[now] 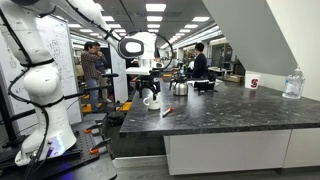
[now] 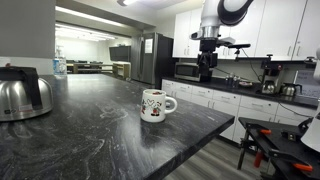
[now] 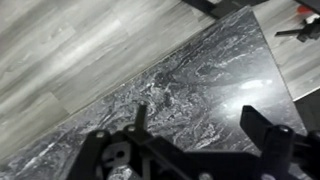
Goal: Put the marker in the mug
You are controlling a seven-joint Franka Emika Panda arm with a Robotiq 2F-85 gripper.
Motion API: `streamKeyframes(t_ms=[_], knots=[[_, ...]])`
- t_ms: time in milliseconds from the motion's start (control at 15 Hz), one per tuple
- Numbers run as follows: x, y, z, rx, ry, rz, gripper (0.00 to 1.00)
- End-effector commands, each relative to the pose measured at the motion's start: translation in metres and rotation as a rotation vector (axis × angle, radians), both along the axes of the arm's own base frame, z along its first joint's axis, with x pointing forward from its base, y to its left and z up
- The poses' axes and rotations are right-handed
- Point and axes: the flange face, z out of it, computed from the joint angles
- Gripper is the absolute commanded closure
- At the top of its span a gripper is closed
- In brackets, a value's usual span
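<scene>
Setting: open-plan office and lab room with ceiling light panels. Surface: long dark grey veined stone counter (image 1: 230,110) on a white base. The wrist view shows its edge beside a pale wood-plank floor (image 3: 70,50).

Item 1: black two-fingered Robotiq gripper (image 3: 195,112) on a white jointed Franka arm (image 1: 40,80). The fingers are spread wide, with only bare counter showing between them. It holds nothing and touches nothing. In an exterior view the gripper (image 1: 147,72) hangs in the air over the end of the counter, above the mug and clear of it. In an exterior view the gripper (image 2: 207,68) is seen high up against white wall cabinets.

Item 2: small slim whitish marker (image 1: 166,111) with a reddish part. It lies flat on the counter, near the mug on the camera side. It is outside the mug and well below the gripper.

Item 3: cartoon-printed white rounded ceramic mug (image 1: 150,100), upright on the counter near its end.

Item 4: shiny metal kettle (image 1: 179,88), standing behind the mug. In an exterior view the kettle (image 2: 22,95) is close to the camera.

Item 5: white cup with a red mark (image 1: 253,83), well apart from the mug, further along the counter.

Item 6: clear plastic bottle (image 1: 293,84), near the far end of the counter.
</scene>
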Motion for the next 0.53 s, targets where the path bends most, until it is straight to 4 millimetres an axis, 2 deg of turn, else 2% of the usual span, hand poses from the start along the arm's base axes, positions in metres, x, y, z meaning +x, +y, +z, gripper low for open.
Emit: streamKeyframes(t_ms=[0,467], knots=[[0.038,0.008,-0.022,0.013,0.003,0.079,0.0],[0.114,0.027,-0.074,0.029,-0.007,0.041,0.0]])
